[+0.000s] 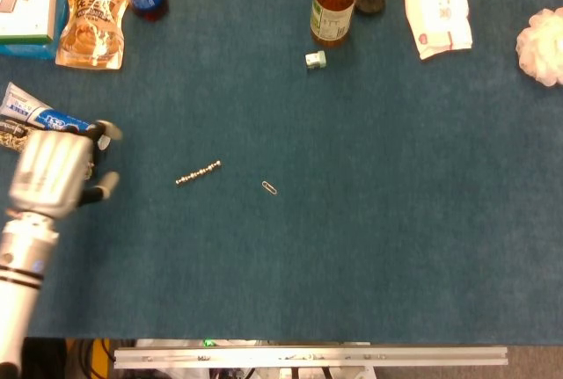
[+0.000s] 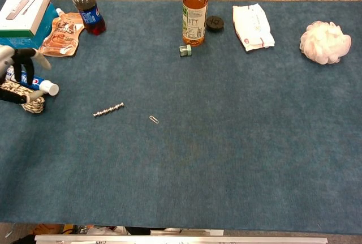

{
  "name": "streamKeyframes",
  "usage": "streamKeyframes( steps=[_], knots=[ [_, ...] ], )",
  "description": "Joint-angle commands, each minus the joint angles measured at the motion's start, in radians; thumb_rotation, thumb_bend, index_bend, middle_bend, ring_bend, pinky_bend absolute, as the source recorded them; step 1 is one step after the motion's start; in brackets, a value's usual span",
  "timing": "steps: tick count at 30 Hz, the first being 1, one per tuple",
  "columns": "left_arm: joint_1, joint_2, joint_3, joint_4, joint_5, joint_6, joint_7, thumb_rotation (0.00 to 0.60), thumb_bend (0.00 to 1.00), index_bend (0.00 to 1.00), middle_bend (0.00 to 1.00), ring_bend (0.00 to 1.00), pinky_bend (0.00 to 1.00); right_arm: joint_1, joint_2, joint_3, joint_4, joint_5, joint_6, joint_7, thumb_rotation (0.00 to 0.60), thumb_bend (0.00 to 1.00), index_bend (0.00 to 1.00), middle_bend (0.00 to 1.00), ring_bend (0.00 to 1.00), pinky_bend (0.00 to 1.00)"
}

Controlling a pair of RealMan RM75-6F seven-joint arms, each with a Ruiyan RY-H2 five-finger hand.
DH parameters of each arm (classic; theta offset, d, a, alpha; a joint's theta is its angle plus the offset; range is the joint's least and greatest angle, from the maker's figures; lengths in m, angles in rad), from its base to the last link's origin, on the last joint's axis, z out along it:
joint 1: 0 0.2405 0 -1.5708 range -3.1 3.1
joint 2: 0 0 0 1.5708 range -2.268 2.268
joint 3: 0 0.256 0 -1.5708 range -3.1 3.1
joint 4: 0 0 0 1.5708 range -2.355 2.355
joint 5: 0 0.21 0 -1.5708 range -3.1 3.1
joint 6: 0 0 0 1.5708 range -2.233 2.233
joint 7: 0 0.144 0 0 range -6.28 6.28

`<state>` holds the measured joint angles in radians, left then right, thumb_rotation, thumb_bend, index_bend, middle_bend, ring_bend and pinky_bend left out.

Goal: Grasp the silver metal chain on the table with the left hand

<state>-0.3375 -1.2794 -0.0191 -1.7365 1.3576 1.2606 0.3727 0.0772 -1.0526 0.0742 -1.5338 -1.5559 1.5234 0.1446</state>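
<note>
The silver metal chain (image 1: 197,172) lies stretched out on the blue table cloth, left of centre; in the chest view the chain (image 2: 108,109) sits alone on bare cloth. My left hand (image 1: 54,172) hovers to the chain's left, fingers spread and holding nothing. In the chest view only the fingers of the left hand (image 2: 17,74) show at the left edge, above the toothpaste and rope. The right hand is not visible in either view.
A toothpaste tube (image 1: 40,117) and a coil of rope (image 2: 22,101) lie under and beside my left hand. A small paperclip (image 1: 269,187) lies right of the chain. At the back stand a cola bottle (image 2: 87,7), a snack pouch (image 1: 91,27), an amber bottle (image 1: 333,5), a wipes pack (image 1: 436,5).
</note>
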Motion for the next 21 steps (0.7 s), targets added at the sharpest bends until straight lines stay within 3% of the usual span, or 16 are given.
streamKeyframes(
  steps=[1, 11, 21],
  knots=[
    [-0.052, -0.060, -0.007, 0.025, -0.022, -0.075, 0.059, 0.600, 0.25, 0.38, 0.64, 0.60, 0.65, 0.000, 0.001, 0.000, 0.001, 0.003, -0.001, 0.001, 0.600, 0.26, 0.53, 0.52, 0.54, 0.56],
    [-0.102, -0.212, -0.014, 0.135, -0.089, -0.158, 0.133, 0.600, 0.21, 0.41, 0.69, 0.66, 0.65, -0.009, 0.000, -0.002, 0.011, 0.014, 0.004, 0.009, 0.600, 0.26, 0.53, 0.52, 0.54, 0.56],
    [-0.132, -0.292, -0.034, 0.214, -0.129, -0.189, 0.131, 0.600, 0.20, 0.46, 0.72, 0.70, 0.65, -0.020, 0.008, -0.004, 0.006, 0.017, 0.015, 0.007, 0.600, 0.26, 0.53, 0.52, 0.54, 0.56]
  ],
)
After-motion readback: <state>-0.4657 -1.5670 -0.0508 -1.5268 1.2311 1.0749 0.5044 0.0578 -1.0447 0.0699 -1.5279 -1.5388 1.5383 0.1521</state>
